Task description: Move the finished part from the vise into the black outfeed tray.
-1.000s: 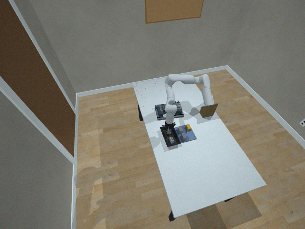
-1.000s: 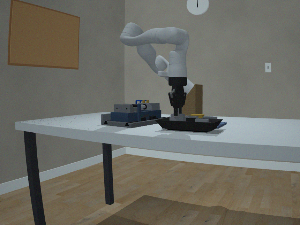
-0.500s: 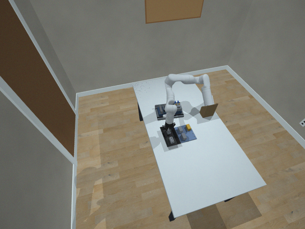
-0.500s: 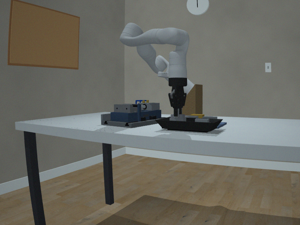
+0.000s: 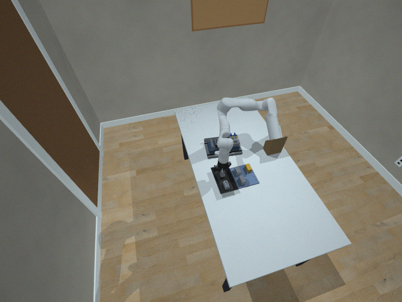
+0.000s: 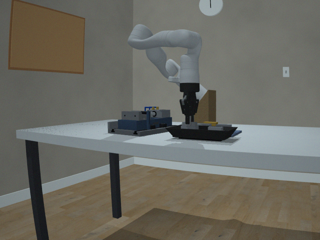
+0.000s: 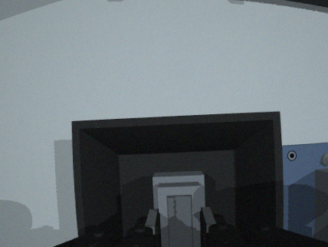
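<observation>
Where the white table runs from the upper centre of the top view down to the lower right, most of its lower stretch lies open, and everything crowds the upper half. The white Kinova arm arches over from its mount near the table's right edge and drops straight down at centre frame in the exterior view. Just left of it sits the blue vise on a grey base plate, its near edge close to the black outfeed tray but apart from it. The tray lies lengthwise near the table's left edge, its right edge touching or just beside a blue fixture plate that carries grey blocks and a yellow block. A tan wedge-shaped block stands near the right table edge, well apart from the tray.

The gripper is clenched on the finished part, a grey block with a pocket on top, held low inside the upper end of the tray, within its sloped walls. The other finished block lies further down the tray, a gap between the two.
</observation>
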Robot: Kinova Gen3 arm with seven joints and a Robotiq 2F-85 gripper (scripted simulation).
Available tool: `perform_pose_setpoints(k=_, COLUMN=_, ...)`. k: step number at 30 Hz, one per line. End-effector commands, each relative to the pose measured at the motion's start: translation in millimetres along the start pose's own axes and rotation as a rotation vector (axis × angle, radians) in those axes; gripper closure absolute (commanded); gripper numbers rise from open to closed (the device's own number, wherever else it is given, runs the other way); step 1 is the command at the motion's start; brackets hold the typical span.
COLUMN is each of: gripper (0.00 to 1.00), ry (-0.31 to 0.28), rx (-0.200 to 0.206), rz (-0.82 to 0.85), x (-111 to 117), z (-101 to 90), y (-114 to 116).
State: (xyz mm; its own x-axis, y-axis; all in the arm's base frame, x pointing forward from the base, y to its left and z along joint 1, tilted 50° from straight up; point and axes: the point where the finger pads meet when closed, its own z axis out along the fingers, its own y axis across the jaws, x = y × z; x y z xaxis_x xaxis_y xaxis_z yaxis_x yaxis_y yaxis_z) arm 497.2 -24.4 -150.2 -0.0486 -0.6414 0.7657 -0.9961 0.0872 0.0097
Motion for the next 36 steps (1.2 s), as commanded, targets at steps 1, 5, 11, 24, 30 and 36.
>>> perform_pose_setpoints(k=1, gripper=1.0, ry=-0.001, rx=0.002, rz=0.0, x=-0.3, z=-1.3, y=-0.6)
perform_pose_setpoints(k=5, gripper=1.0, ry=-0.001, rx=0.002, rz=0.0, x=-0.3, z=-1.3, y=-0.6)
perform_pose_setpoints(k=11, gripper=1.0, ry=-0.001, rx=0.002, rz=0.0, x=-0.3, z=-1.3, y=-0.6)
perform_pose_setpoints(k=24, gripper=1.0, ry=-0.001, rx=0.002, rz=0.0, x=-0.3, z=-0.8, y=-0.6)
perform_pose_setpoints(k=30, gripper=1.0, ry=-0.001, rx=0.002, rz=0.0, x=-0.3, z=1.0, y=-0.6)
perform_pose_setpoints(k=36, gripper=1.0, ry=-0.001, rx=0.002, rz=0.0, x=-0.3, z=2.8, y=-0.6)
